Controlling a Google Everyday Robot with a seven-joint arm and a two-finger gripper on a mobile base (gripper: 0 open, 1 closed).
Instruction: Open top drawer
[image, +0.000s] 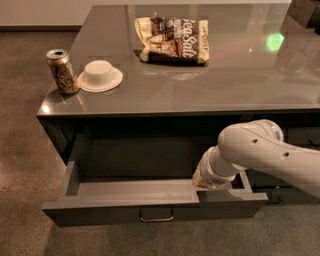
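The top drawer (100, 214) is pulled well out from under the counter, showing a shallow plain grey inside. Its small bar handle (156, 218) sits at the centre of the flat front. My white arm comes in from the right. Its wrist ends at the drawer's front wall, right of centre, where the gripper (201, 186) dips just inside the drawer behind the front panel. The wrist covers most of the gripper.
On the grey counter top (215, 85) stand a soda can (62, 71) and an upturned white bowl (100, 75) at the left, with a snack bag (172, 40) at the back. Brown floor lies left of and in front of the drawer.
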